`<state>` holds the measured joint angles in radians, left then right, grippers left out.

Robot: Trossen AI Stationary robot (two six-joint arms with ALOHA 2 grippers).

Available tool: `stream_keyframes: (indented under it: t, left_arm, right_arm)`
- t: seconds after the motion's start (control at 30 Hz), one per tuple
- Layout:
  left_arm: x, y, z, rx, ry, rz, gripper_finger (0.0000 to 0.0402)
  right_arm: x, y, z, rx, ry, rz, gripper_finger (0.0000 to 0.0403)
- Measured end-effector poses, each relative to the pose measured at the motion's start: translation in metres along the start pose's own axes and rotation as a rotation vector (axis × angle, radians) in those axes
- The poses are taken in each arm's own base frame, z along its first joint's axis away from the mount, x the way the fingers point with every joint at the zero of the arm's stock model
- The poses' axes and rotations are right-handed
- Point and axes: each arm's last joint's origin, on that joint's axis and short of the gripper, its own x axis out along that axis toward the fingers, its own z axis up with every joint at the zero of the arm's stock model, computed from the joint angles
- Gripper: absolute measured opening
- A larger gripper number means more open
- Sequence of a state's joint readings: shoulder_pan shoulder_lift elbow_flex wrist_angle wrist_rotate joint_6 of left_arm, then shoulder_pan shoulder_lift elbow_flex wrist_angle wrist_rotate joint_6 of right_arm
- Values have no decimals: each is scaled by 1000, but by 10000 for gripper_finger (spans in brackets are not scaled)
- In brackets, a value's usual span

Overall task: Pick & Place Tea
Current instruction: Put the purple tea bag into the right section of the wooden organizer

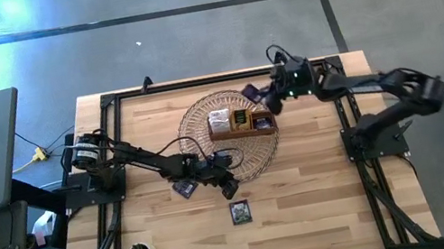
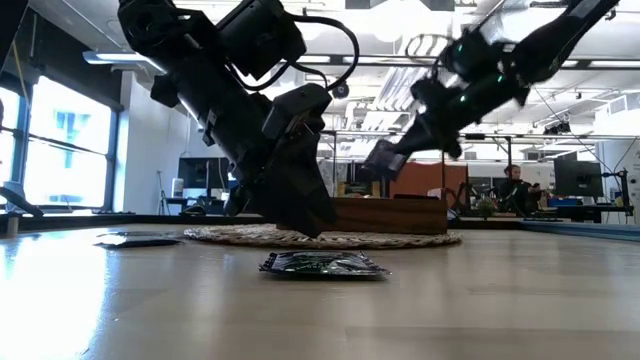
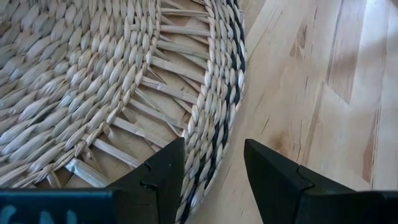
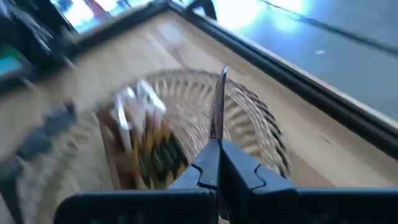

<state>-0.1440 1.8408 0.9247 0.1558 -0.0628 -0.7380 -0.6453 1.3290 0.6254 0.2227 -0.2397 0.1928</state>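
Right hand (image 4: 217, 163) raised over basket's (image 1: 202, 114) far right rim, clamped on dark sachet (image 4: 217, 106). Left hand (image 3: 212, 171) apart, low at basket's near rim.

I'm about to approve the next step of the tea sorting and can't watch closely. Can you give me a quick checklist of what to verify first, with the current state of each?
1. Right gripper jaws shut on a tea sachet: ok, a thin sachet stands edge-on between them.
2. Right gripper above the wooden box: ok, it hangs near the box's far right corner, over the basket.
3. Left gripper jaws open: ok, empty, straddling the basket's rim.
4. Sachets left on the table: not ok, one lies near the front, another beside the left arm.
5. Which box compartment suits the held sachet: cannot tell.
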Motion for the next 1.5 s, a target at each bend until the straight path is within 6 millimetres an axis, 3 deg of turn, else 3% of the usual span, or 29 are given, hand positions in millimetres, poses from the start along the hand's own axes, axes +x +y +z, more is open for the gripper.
stream_keyframes:
  t: [0.13, 0.33, 0.53, 0.73, 0.93, 1.2, 1.5]
  left_arm:
    - [0, 0, 0, 0, 0, 0, 166]
    - [0, 0, 0, 0, 0, 0, 166]
    - [0, -1, 1, 0, -7, -6, 166]
    - [0, -1, 0, 0, -5, -5, 166]
    - [0, -1, 0, 0, -4, -5, 166]
    - [0, -1, 1, 0, -6, -8, 166]
    - [0, -1, 0, 0, -6, -7, 166]
  right_arm:
    - [-12, 27, -12, -86, 103, -124, 1]
    - [-8, 51, -33, -142, 224, -166, 1]
    - [-6, 65, -31, -140, 153, -154, 1]
    - [-6, 68, -36, -89, 67, -226, 0]
    - [-1, 63, -58, -61, 93, -189, 0]
    - [13, 58, -72, -82, 98, -227, 3]
    - [14, 57, -73, -98, 101, -244, 71]
